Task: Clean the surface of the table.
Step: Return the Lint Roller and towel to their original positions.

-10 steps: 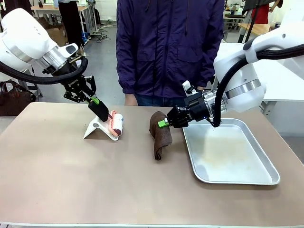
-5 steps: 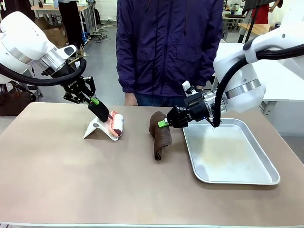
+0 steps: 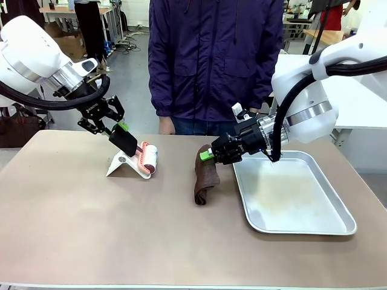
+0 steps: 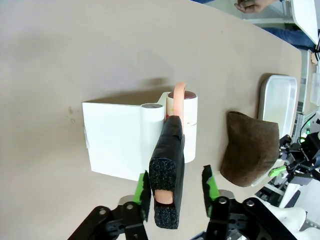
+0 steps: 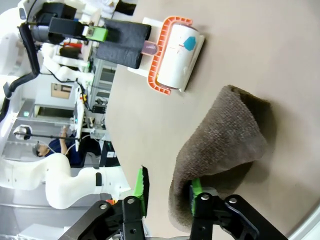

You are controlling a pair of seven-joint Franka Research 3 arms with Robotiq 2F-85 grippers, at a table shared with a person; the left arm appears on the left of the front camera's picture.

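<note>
the table (image 3: 91, 229) is the big brownish-tan surface that spans the front view, and everything else is placed against it. a person in a dark purple jacket (image 3: 214, 60) stands at its far edge, near the middle. on the table's right part lies a shiny metal tray (image 3: 338, 208), bare inside. just left of the tray a brown cloth (image 3: 205, 178) hangs in a fold, its lower end touching the tabletop and its upper end lifted. toward the table's far left part a white stand (image 3: 124, 163) rests on the top, with a lint roller (image 3: 148, 158) with an orange frame lying on it.

the right gripper (image 3: 208, 156) reaches in above the table, left of the tray; its jaws are part open at the cloth's upper edge, one green pad inside the fold.

the left gripper (image 4: 175, 187) hovers over the stand with its jaws spread; the roller's black foam handle (image 4: 167, 172) sits between the fingers, a gap showing on the one side.
</note>
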